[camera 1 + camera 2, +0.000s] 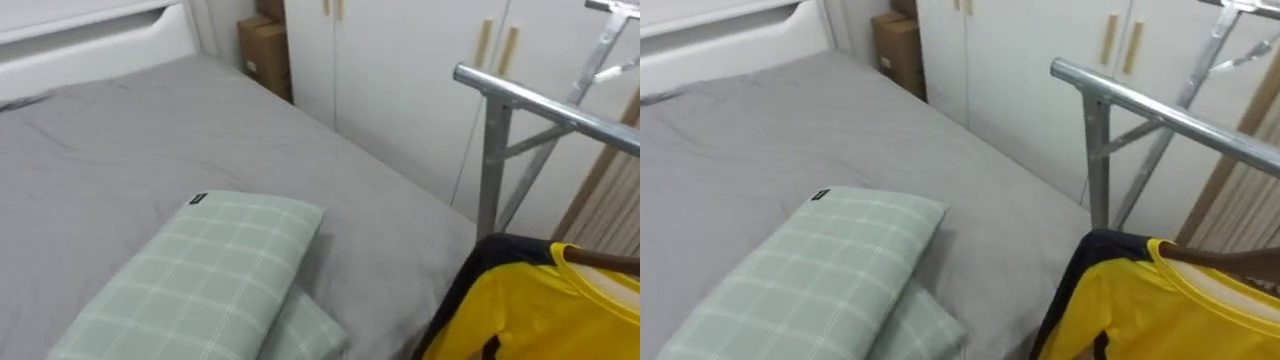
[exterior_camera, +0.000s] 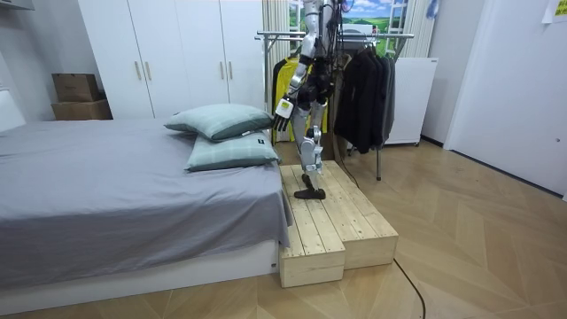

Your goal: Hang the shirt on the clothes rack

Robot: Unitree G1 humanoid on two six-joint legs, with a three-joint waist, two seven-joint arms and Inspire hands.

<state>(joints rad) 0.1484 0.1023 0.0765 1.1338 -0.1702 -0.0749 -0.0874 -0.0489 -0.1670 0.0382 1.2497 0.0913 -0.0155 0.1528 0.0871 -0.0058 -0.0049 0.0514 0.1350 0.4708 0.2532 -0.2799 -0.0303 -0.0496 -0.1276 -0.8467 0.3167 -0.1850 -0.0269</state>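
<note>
A yellow shirt (image 1: 545, 315) (image 1: 1160, 320) with dark trim hangs on a brown wooden hanger (image 1: 605, 262) at the lower right of the eye views, below the metal bar of the clothes rack (image 1: 545, 105) (image 1: 1160, 115). In the room view the shirt (image 2: 285, 75) hangs at the rack's (image 2: 337, 37) left end, next to dark clothes (image 2: 365, 89). I stand on a wooden platform (image 2: 332, 221) between the bed and the rack, facing the bed. My left hand (image 2: 283, 110) hangs at my side by the bed, holding nothing that I can make out.
The grey bed (image 1: 150, 140) fills the left, with two green checked pillows (image 1: 200, 280) (image 2: 221, 124) stacked at its near end. White wardrobes (image 1: 400, 70) and cardboard boxes (image 1: 265, 50) stand behind. The platform's edge drops to the wooden floor (image 2: 461, 230).
</note>
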